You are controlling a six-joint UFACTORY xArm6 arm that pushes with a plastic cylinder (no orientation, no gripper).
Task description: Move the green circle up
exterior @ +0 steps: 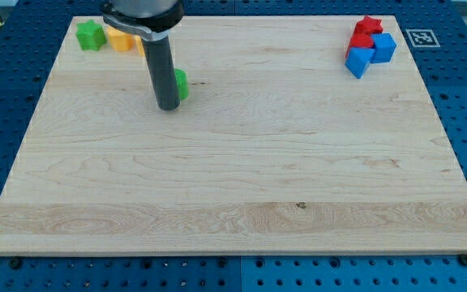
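The green circle is seen far left on the wooden board, mostly hidden behind the rod, my tip touching its near-left edge. Pushed off-centre, it may be deflected right. Nothing is gripped: no jaws exist.

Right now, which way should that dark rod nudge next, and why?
Probably toward the view's top. My tip sits at the lower left edge of the green circle, which it partly hides, so an upward push should slide it up the board.
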